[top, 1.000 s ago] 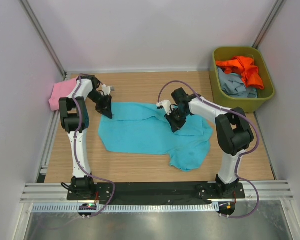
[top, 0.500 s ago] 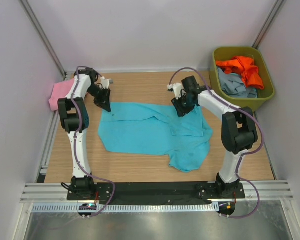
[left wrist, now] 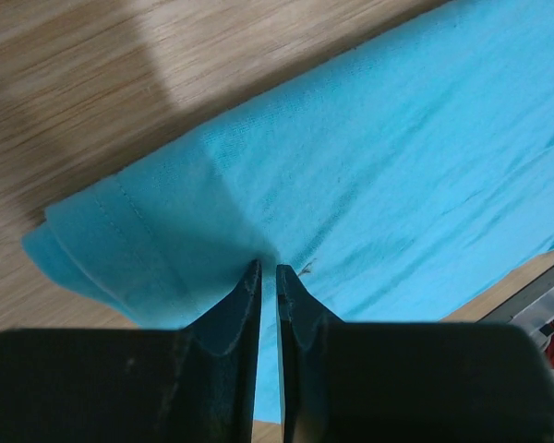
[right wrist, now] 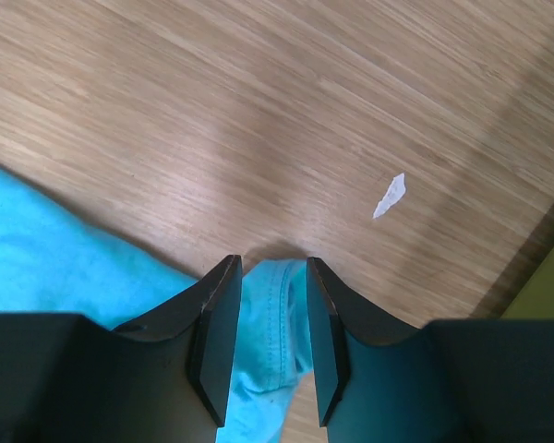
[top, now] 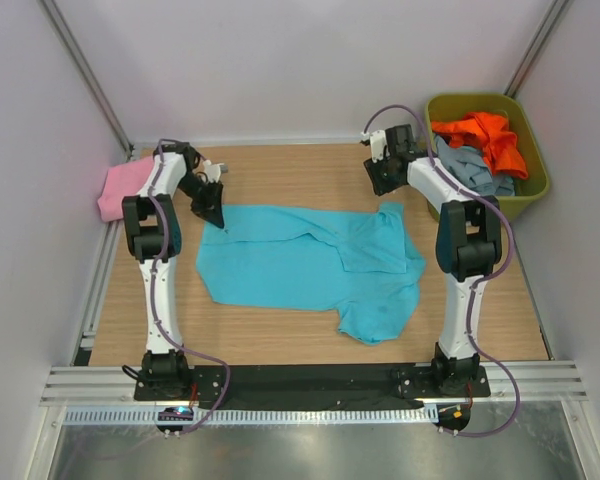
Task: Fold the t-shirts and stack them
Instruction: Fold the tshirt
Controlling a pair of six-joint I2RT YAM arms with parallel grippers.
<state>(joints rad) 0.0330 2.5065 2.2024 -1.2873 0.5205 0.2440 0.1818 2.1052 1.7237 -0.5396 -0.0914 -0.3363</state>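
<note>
Seemingly mid-spreading: left jaws stay shut at the turquoise t-shirt (top: 300,265) far-left, while right jaws, released, should next grasp its far-right corner.

We saw the large turquoise tee (top: 300,265) spread flat but rumpled in the middle of the table (top: 280,170) (a flap lay folded across its right part). The pink tee (top: 120,187) sat bunched at the far-left edge. The orange tee (top: 485,135) and the grey-blue tee (top: 470,170) lay crumpled together in the olive bin (top: 536,180).
</note>
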